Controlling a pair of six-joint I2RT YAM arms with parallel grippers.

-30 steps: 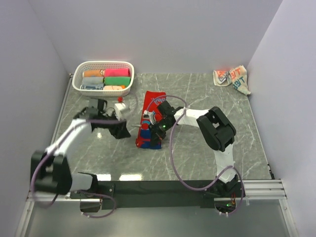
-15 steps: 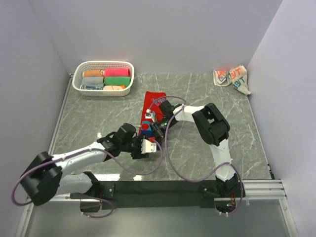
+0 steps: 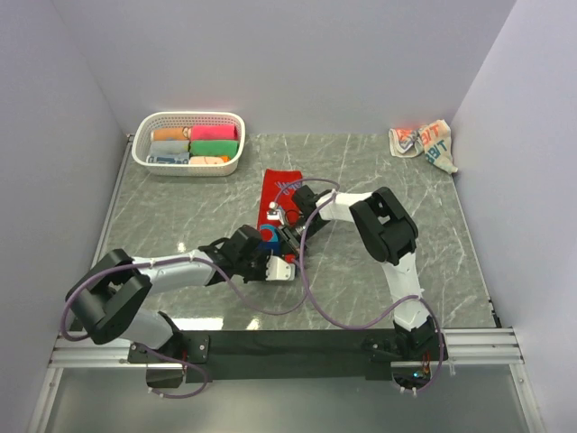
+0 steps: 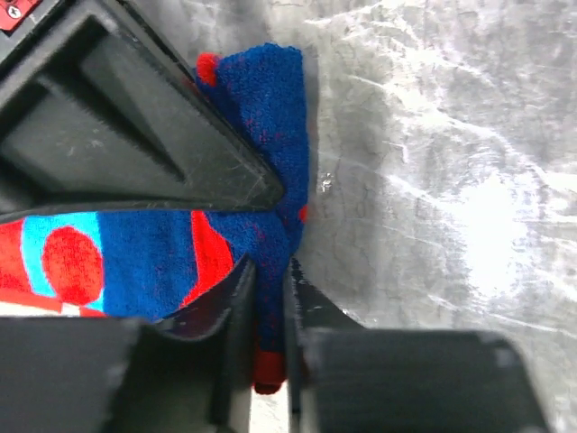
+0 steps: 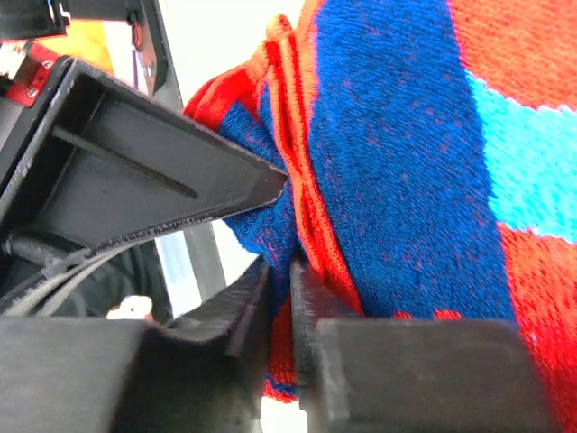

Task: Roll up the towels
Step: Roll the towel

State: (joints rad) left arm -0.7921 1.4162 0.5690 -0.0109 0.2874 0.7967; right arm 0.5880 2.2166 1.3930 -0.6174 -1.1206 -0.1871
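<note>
Towel (image 3: 281,183), red with blue and cyan patches, lies near the middle of the worktop (image 3: 410,203), well apart from every edge, with bare marble open on both its left and right. Its long axis runs from the far side toward my bases, the near end leaning slightly to my left. The far part lies flat and the near end is bunched up. My left hand (image 3: 269,253) comes in low from the left and my right hand (image 3: 279,231) from the right, and they meet just beside each other at that near end. Each wrist view shows its fingers (image 4: 236,302) (image 5: 242,311) pressed almost together, pinching a thin fold of the cloth. A basket (image 3: 144,161) of rolled towels (image 3: 214,148) sits at the far left corner, and a crumpled towel (image 3: 425,142) lies at the far right, both well apart from my hands.
</note>
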